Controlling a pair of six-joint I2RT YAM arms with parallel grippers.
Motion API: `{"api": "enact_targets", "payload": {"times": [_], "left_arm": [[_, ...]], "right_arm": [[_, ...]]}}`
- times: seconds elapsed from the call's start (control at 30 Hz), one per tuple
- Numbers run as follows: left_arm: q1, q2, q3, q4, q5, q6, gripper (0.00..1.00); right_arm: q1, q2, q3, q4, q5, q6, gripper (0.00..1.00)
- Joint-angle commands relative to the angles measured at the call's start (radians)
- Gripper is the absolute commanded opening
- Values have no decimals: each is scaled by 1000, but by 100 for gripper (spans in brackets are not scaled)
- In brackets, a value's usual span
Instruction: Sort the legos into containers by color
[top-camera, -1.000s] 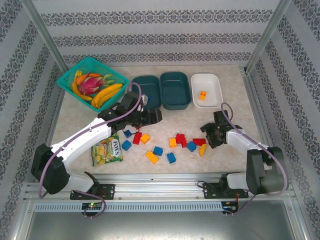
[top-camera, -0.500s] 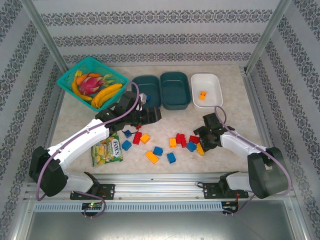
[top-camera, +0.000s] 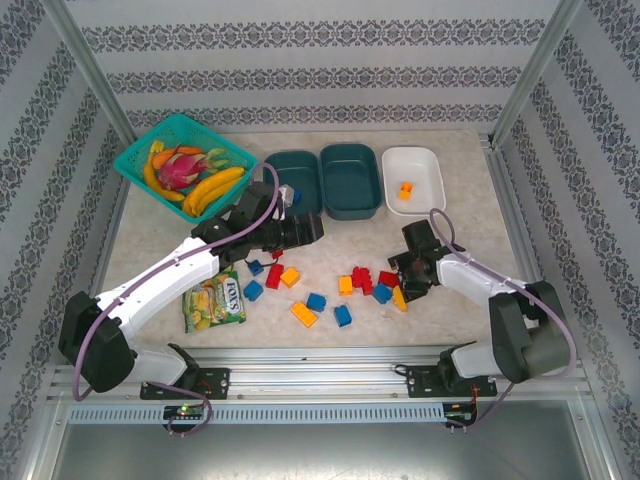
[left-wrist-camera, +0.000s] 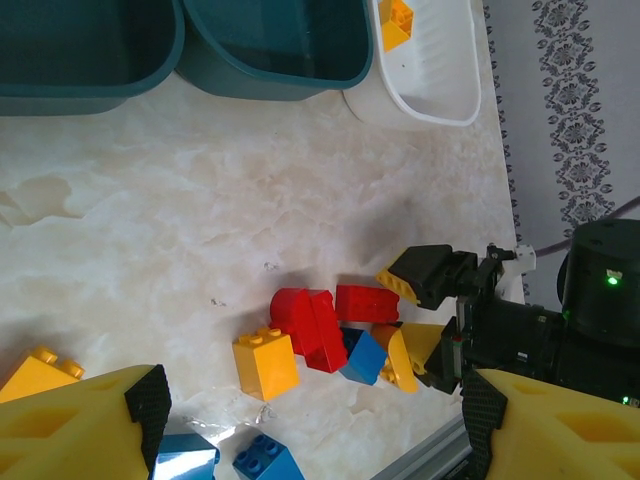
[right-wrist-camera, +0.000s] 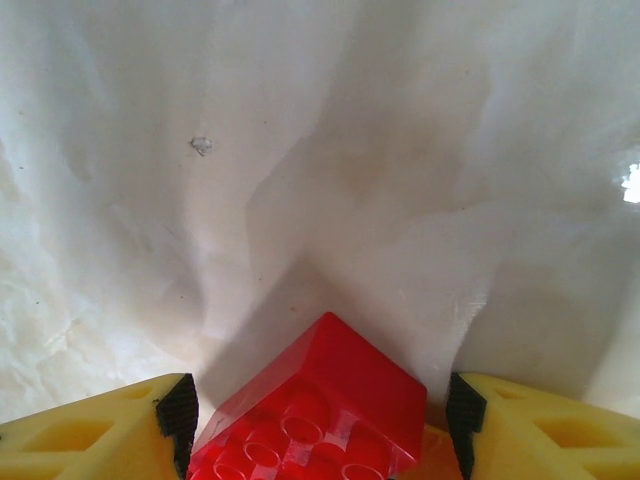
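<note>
A blue-green mesh basket (top-camera: 135, 160) of fruit sits at the upper left of the top view. A shiny green snack packet (top-camera: 214, 300) lies at the lower left. Three smooth plastic tubs with round corners stand in a row at the top middle. They are a dark teal tub (top-camera: 290, 156), a second teal tub (top-camera: 350, 149) and a white tub (top-camera: 427, 170) with one orange brick (top-camera: 405, 189) inside.

The other bricks (top-camera: 316, 301) lie loose in the lower middle. They are red, blue, yellow and orange, hard and bumpy on top.

The left fingers (left-wrist-camera: 80, 425) are wide apart with nothing between them, at the lower edge of the first teal tub. The right fingers (right-wrist-camera: 90, 435) are apart too, one on each side of a red brick (right-wrist-camera: 320, 400). A small gap shows at the brick's right side.

The counter (top-camera: 470, 240) is pale and cloudy like marble. White walls with grey flower bands and metal posts stand around it.
</note>
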Motion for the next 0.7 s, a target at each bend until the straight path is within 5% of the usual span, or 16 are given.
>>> {"api": "enact_targets", "payload": {"times": [0.0, 0.67], "left_arm": [[-11, -17, 5, 35, -9, -17, 79], [-11, -24, 15, 33, -18, -21, 79]], "right_arm": [[-1, 69, 55, 83, -38, -35, 68], [-10, 138, 217, -27, -46, -175, 65]]}}
